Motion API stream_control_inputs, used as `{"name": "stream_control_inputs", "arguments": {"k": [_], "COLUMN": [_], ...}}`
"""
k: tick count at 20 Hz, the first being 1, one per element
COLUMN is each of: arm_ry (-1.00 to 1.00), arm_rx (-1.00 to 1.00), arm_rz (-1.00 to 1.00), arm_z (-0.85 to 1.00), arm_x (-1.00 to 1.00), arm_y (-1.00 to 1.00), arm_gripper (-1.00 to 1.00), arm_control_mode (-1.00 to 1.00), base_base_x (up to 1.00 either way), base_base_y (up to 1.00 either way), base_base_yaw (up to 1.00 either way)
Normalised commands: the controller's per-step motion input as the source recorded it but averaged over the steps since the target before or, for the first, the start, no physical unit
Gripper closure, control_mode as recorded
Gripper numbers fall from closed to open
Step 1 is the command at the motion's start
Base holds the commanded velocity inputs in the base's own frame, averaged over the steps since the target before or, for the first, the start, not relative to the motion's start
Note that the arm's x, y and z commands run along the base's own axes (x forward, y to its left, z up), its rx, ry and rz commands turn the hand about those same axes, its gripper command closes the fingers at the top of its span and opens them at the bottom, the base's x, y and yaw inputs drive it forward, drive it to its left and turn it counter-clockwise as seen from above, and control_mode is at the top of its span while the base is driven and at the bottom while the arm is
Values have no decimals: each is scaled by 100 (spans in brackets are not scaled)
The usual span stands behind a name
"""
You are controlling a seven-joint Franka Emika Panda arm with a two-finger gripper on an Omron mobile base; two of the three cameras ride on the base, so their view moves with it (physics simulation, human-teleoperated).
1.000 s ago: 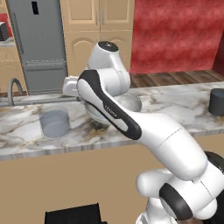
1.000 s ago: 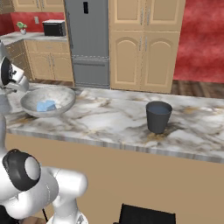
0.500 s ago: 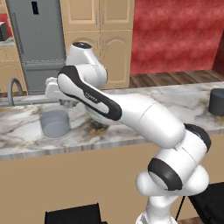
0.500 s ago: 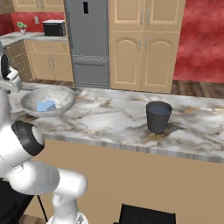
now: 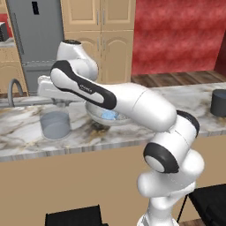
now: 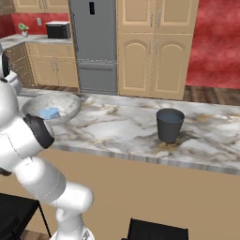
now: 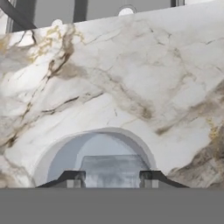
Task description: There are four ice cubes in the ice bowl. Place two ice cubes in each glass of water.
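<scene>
My hand (image 7: 112, 178) hangs straight over the grey-blue glass of water (image 5: 55, 125), which stands toward the left end of the marble surface (image 5: 26, 132), near its front edge. Looking down along my fingertips (image 7: 75, 178), I see the glass's round rim right below, and between the tips sits a pale translucent ice cube (image 7: 113, 169); my fingers are clamped on it from both sides. The cube is above the glass's mouth, inside its rim as I see it.

To the right of that glass, the ice bowl (image 5: 106, 118) rests on the surface, partly behind my forearm, with pale blue ice cubes (image 5: 109, 115) lying in its bottom. From the right base view the same bowl (image 6: 51, 107) sits at the left end, cubes (image 6: 49, 113) inside it.

Well apart, toward the right end of the surface, stands the dark charcoal glass (image 6: 169, 125), upright, near the front edge.
</scene>
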Motion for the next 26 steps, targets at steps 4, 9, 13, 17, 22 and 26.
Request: {"name": "stream_control_inputs", "arguments": {"k": [4,9,13,17,22,26], "arm_ry": [14,6,1,0,0,0], "arm_rx": [-1,0,0,0,0,0], "arm_rz": [0,0,0,0,0,0], "arm_z": [-29,-8,0,0,0,-18], "arm_x": [15,13,5,-32,-36,-10], "arm_y": [27,11,5,2,0,-1], "arm_gripper": [100,100,100,100,100,100], "arm_control_mode": [-100,-100,-100,-100,-100,-100], "base_base_x": [0,0,0,0,0,0], "base_base_y": [0,0,0,0,0,0], "base_base_yaw": [0,0,0,0,0,0]}}
